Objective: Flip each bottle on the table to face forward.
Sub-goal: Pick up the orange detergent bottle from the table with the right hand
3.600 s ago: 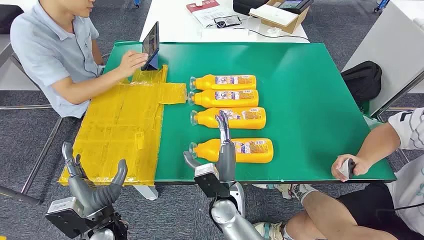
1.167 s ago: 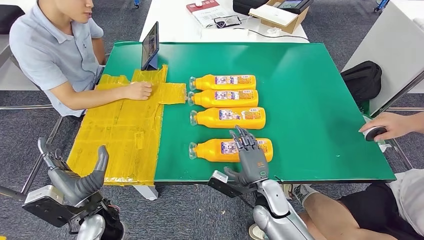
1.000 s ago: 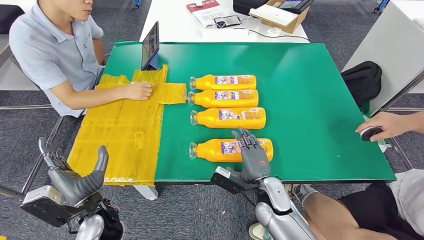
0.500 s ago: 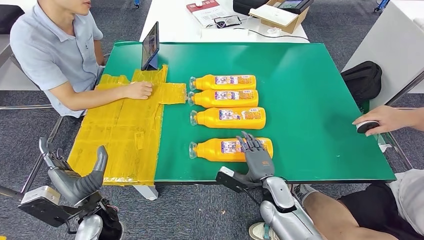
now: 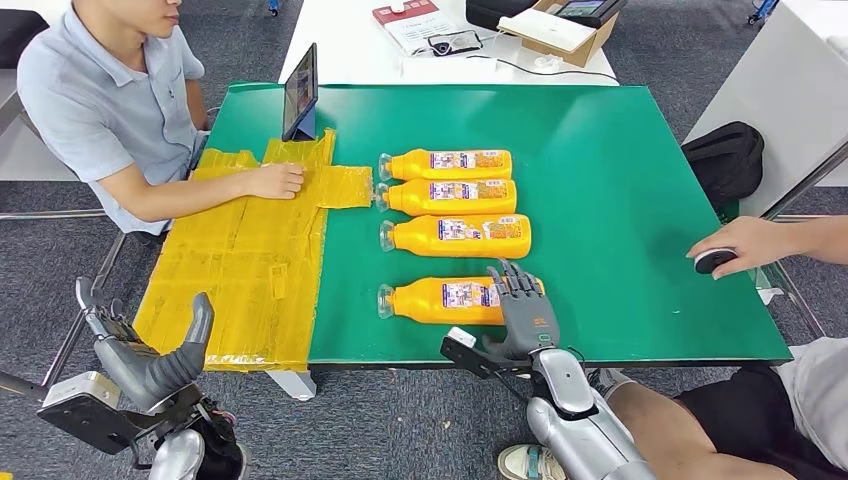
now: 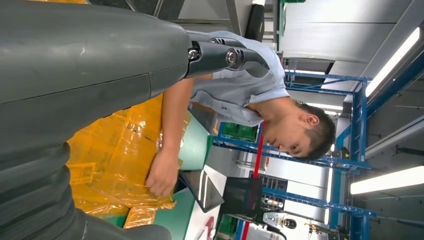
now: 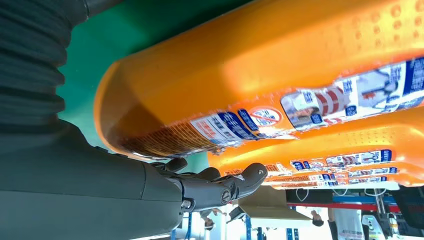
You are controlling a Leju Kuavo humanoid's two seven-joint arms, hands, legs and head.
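Overhead, four orange bottles lie on their sides on the green table, caps to the left. The right hand rests over the base end of the nearest bottle; whether it grips is unclear. Its wrist camera adds the side: a finger extends beside that bottle's base. The left hand hangs beside the table, fingers apart, holding nothing. A seated person rests a hand on yellow sheeting; another person's hand covers a mouse.
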